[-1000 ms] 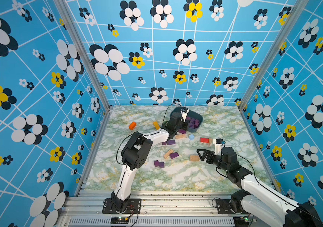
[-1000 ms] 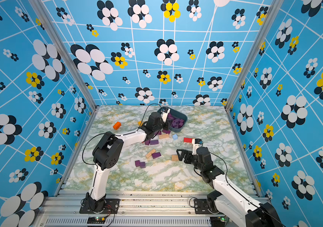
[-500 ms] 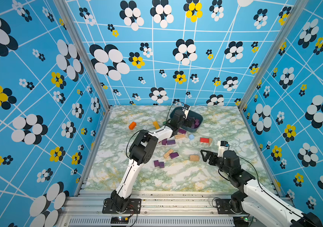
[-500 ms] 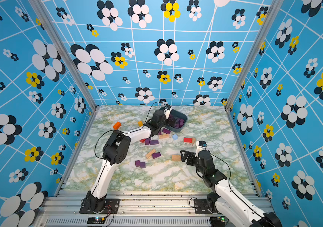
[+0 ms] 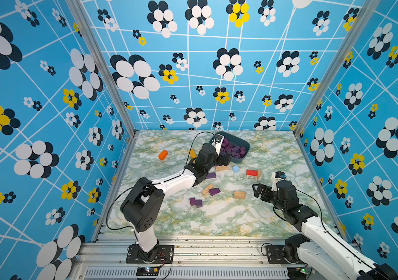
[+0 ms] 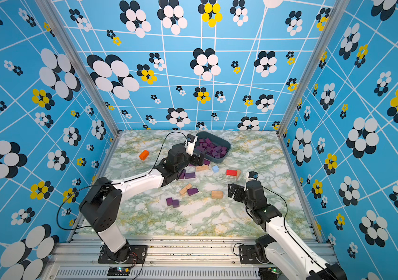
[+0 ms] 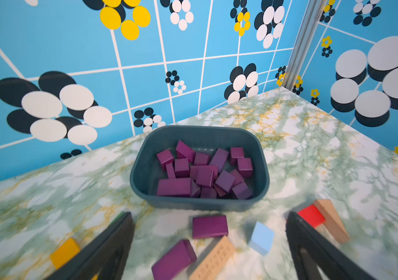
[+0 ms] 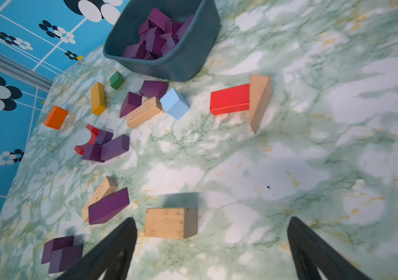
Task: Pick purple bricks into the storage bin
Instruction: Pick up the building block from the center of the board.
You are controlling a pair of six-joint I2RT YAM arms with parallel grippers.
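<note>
**Step in hand (judged):** next pick with the left hand [image 5: 224,158].
- Fingers apart, nothing held.
- Poised at the near left corner of the storage bin [image 5: 243,157], high over the tabletop [image 5: 217,223].

**Right hand [image 5: 259,191]:** fingers apart, empty, hovering at the near right, just right of a tan block [image 5: 239,194].

**Location of the purple bricks [image 7: 202,174]:**
- Most piled in the bin, far centre.
- About eight loose on the tabletop, near and left of the bin, mixed with tan, red, yellow, green, orange and light-blue blocks.

**Likely target for the left hand:** the purple bar [image 7: 210,226].
- Lying flat, just near of the bin's near wall, apart from it.
- Long axis parallel to that wall, running from one finger toward the other.

**Procedure:**
1. Turn the wrist about a quarter turn before descending, so as to close across the short width, not end to end.
2. Keep clear of the light-blue cube [image 7: 262,237] and the lettered tan bar [image 7: 215,259] close by.
3. Lift above the rim before moving over the bin.
4. Release low to limit bounce-out.

**For the right hand:** take the second purple bar [image 5: 214,191] at centre, just beside a plain tan bar [image 5: 207,189].
- Long axis roughly left to right.
- Close across the width and avoid dragging the tan neighbour.
</note>
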